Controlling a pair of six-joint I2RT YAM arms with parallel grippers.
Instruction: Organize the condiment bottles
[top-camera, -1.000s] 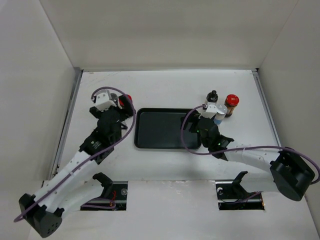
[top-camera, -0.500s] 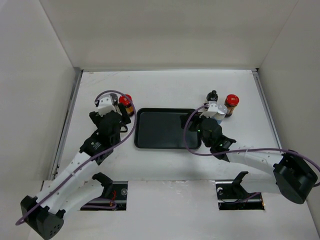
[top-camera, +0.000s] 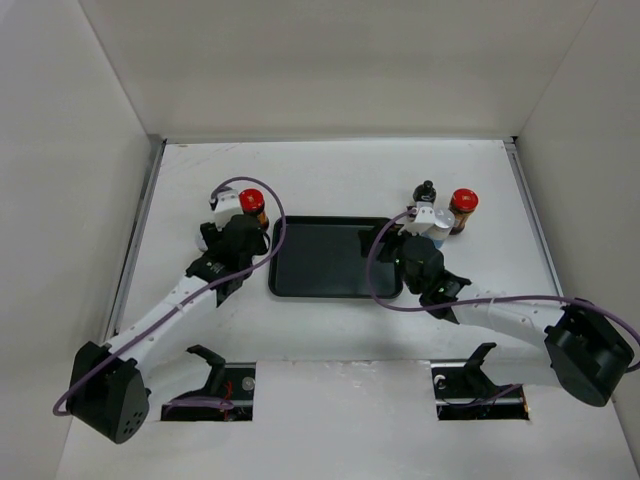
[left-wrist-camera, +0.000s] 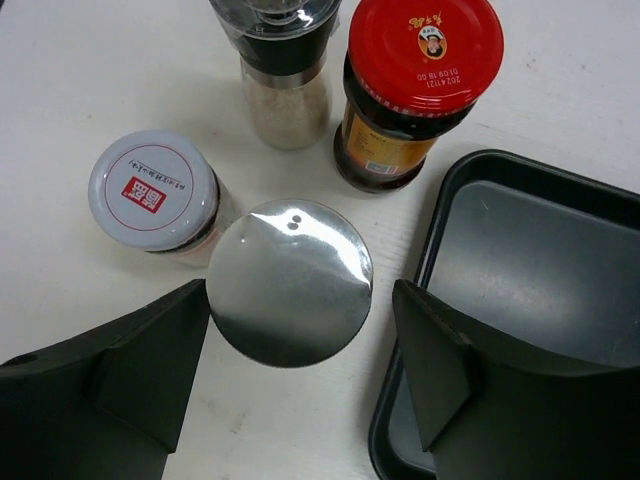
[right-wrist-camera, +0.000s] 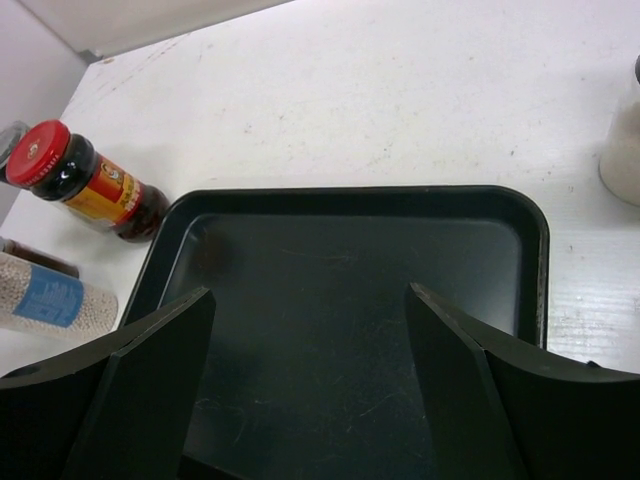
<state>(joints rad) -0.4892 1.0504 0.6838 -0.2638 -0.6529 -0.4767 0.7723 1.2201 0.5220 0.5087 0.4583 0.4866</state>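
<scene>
A silver-capped condiment bottle (left-wrist-camera: 290, 282) stands upright just left of the black tray (left-wrist-camera: 520, 260). My left gripper (left-wrist-camera: 300, 300) is open around its cap; the left finger sits close against the cap and a gap shows on the right. Behind it stand a white-capped jar (left-wrist-camera: 152, 190), a clear grinder (left-wrist-camera: 285, 70) and a red-capped jar (left-wrist-camera: 420, 90). From above, the left gripper (top-camera: 240, 228) covers most of this group, leaving the red cap (top-camera: 252, 199) showing. My right gripper (right-wrist-camera: 308, 292) hangs open over the tray (right-wrist-camera: 350, 250) with nothing between its fingers.
Right of the tray (top-camera: 320, 258) stand a black-topped bottle (top-camera: 426, 190), a red-capped jar (top-camera: 463, 200) and a blue-labelled jar (top-camera: 440, 230), close to the right gripper (top-camera: 400, 255). White walls enclose the table on three sides.
The left gripper has come down near the tray's left end and the red-capped jar. The right gripper has shifted only slightly near the tray's right end.
</scene>
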